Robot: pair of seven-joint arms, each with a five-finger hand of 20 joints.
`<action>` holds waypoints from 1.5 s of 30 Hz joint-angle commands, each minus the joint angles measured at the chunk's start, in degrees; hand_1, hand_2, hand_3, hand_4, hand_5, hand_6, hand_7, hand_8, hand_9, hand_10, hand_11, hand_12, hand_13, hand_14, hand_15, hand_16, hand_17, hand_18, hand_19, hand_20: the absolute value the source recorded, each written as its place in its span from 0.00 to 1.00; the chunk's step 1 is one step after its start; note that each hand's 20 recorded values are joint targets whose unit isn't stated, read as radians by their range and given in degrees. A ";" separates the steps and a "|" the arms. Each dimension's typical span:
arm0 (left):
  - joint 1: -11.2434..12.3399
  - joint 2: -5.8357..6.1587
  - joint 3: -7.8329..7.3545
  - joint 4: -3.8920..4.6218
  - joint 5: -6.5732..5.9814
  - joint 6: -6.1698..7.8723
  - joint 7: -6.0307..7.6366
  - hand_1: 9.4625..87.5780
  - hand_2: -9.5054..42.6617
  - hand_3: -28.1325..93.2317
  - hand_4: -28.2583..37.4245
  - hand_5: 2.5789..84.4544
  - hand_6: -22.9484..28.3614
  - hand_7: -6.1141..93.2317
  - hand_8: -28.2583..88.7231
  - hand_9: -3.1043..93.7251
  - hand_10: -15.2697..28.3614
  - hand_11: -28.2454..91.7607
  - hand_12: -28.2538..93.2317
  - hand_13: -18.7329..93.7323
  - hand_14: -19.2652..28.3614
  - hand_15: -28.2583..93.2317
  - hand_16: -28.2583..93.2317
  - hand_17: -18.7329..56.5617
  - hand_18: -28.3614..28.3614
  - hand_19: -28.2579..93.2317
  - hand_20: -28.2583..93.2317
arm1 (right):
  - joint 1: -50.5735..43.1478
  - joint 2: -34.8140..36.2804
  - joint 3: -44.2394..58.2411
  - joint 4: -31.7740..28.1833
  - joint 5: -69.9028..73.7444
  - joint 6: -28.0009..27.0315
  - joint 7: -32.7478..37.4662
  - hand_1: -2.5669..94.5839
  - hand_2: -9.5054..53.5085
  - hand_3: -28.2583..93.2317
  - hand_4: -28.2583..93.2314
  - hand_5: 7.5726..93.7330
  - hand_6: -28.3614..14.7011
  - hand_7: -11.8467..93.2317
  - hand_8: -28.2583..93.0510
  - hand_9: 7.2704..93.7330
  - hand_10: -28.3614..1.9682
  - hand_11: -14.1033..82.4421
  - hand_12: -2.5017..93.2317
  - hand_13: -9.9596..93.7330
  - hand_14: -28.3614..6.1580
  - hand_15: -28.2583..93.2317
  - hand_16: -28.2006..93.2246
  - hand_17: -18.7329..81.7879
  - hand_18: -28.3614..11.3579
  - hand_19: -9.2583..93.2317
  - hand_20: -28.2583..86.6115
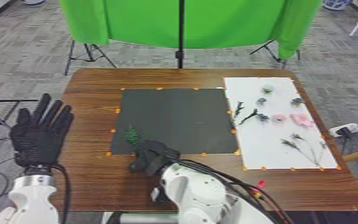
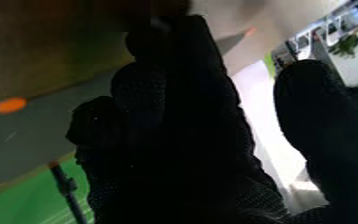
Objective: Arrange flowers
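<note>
The right hand [image 1: 155, 154] is at the black mat [image 1: 177, 117]'s near edge; whether it grips anything, I cannot tell. Just beside, at eleven o'clock, is a green sprig [image 1: 132, 135]. Around two, pink flowers [image 1: 302, 120] lie on a white sheet [image 1: 259, 137]. Toward ten, the left hand [image 1: 38, 142] is released, fingers straight.
</note>
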 commanded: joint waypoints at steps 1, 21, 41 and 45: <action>-1.12 0.42 1.30 1.02 0.04 -0.11 -1.21 0.15 0.43 0.84 0.00 0.37 0.61 0.10 0.17 0.30 0.69 0.28 0.29 0.32 0.71 0.32 0.22 0.15 0.68 0.39 0.29 | 1.10 -3.05 -0.82 3.39 -1.76 0.20 -0.64 0.21 0.13 1.00 0.13 0.82 0.38 0.21 0.13 0.68 0.05 0.38 0.20 0.63 0.10 0.87 0.43 0.51 0.00 1.00 0.77; 2.29 -0.96 -0.80 -0.29 -0.38 0.65 0.19 0.15 0.42 0.84 0.00 0.37 0.61 0.10 0.17 0.30 0.69 0.28 0.30 0.33 0.71 0.32 0.22 0.15 0.69 0.39 0.30 | 0.34 -0.06 1.86 -2.55 3.81 9.37 3.13 0.18 0.13 1.00 0.08 0.93 0.53 0.31 0.16 0.67 0.09 0.63 0.32 0.64 0.11 0.91 0.45 0.50 0.00 1.00 0.73; 4.27 -1.79 -2.34 -1.25 -0.08 0.65 1.01 0.14 0.42 0.85 0.00 0.38 0.60 0.12 0.16 0.30 0.69 0.30 0.29 0.33 0.72 0.34 0.21 0.14 0.70 0.41 0.29 | -21.29 18.84 44.79 -10.01 -6.34 19.09 23.07 0.33 0.01 0.89 0.06 0.75 0.48 0.34 0.14 0.66 0.15 0.59 0.28 0.64 0.18 0.88 0.44 0.49 0.00 0.99 0.72; 5.23 -1.96 -3.15 -1.55 -0.38 1.00 1.65 0.14 0.42 0.85 0.00 0.38 0.60 0.12 0.16 0.30 0.69 0.30 0.29 0.32 0.72 0.35 0.21 0.14 0.70 0.41 0.29 | -22.42 19.66 47.79 -7.76 -10.31 17.97 25.54 0.34 0.00 0.88 0.04 0.71 0.46 0.31 0.14 0.63 0.14 0.59 0.28 0.62 0.18 0.88 0.44 0.48 0.00 0.99 0.72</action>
